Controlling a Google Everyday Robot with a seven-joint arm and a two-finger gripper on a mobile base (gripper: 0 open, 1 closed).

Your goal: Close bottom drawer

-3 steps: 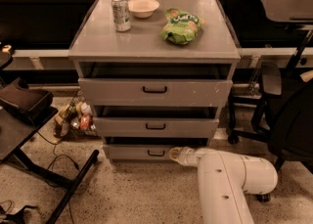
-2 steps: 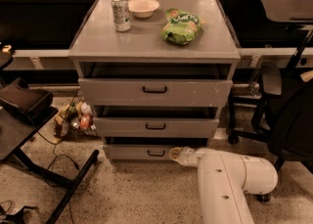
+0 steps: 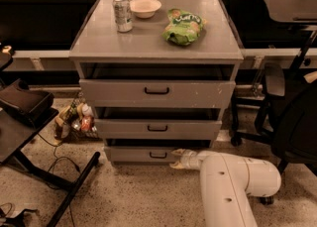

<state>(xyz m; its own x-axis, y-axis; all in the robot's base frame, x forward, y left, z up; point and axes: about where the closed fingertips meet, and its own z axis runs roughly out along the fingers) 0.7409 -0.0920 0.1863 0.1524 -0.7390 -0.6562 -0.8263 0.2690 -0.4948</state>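
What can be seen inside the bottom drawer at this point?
Of the bottom drawer, only a dark strip above its front panel shows. The middle drawer overhangs it, hiding any contents. The gripper sits at the panel's right end, outside the drawer.

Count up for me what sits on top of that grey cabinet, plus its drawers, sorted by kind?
Drawers: 3 (top drawer, middle drawer, bottom drawer), each pulled out a little
Cans: 1, a can
Bowls: 1, a bowl
Bags: 1, a green bag
Total: 6
The robot's end effector is at the right part of the bottom drawer's front.
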